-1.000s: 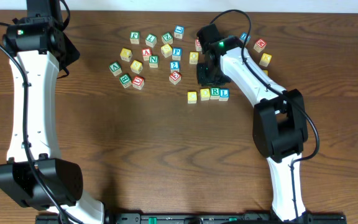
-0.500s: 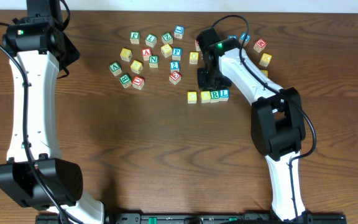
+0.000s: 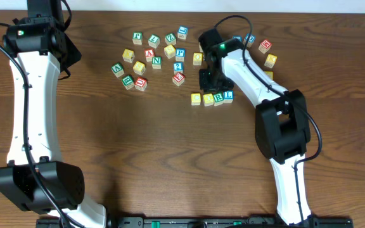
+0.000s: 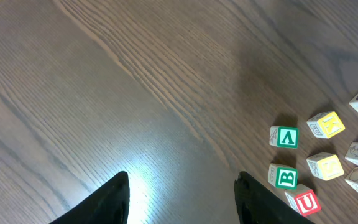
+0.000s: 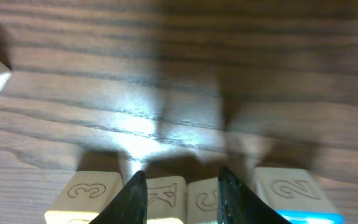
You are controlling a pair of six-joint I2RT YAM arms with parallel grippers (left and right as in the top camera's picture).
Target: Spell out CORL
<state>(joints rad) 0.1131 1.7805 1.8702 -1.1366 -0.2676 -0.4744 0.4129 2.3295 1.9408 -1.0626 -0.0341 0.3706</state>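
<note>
Four cubes stand side by side in a row: a yellow-topped cube [image 3: 196, 99], a second yellow-topped cube [image 3: 208, 99], the green R cube [image 3: 218, 97] and the blue L cube [image 3: 229, 95]. My right gripper [image 3: 209, 85] hovers at the far side of the row, over its middle. In the right wrist view its jaws [image 5: 182, 199] stand a little apart, straddling the two middle cubes [image 5: 165, 193] [image 5: 202, 196], with nothing gripped. My left gripper [image 4: 182, 199] is open over bare wood at the far left.
Loose letter cubes lie scattered behind the row [image 3: 154, 60], with more behind the right arm [image 3: 268, 54]. The left wrist view shows a green V cube [image 4: 284, 137], a B cube [image 4: 284, 176] and a red U cube [image 4: 303, 200] at its right edge.
My right gripper has moved slightly toward the near edge above the row. The two middle cubes have shifted a touch toward the near edge. The left arm has not moved.
</note>
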